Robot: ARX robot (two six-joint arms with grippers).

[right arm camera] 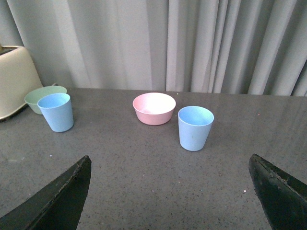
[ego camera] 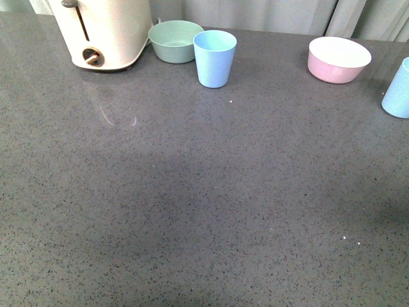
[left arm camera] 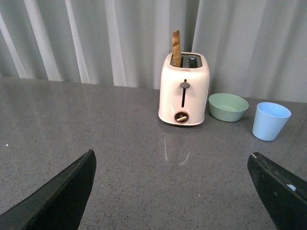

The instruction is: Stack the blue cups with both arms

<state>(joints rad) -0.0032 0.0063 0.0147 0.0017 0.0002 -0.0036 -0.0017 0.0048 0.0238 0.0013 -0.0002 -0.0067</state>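
Two light blue cups stand upright on the grey counter. One blue cup (ego camera: 215, 57) sits at the back centre, just right of the green bowl; it also shows as the blue cup (left arm camera: 270, 120) and the blue cup (right arm camera: 56, 111). The other blue cup (ego camera: 398, 89) is cut by the right edge of the front view and stands clear as the blue cup (right arm camera: 195, 127) in the right wrist view. My left gripper (left arm camera: 172, 189) is open, well short of its cup. My right gripper (right arm camera: 170, 191) is open too, with nothing between its fingers. Neither arm shows in the front view.
A cream toaster (ego camera: 102, 32) stands at the back left, with a slice sticking up from the toaster (left arm camera: 184, 89). A pale green bowl (ego camera: 174, 40) sits beside it. A pink bowl (ego camera: 338, 59) with a white inside rests between the two cups. Grey curtains hang behind.
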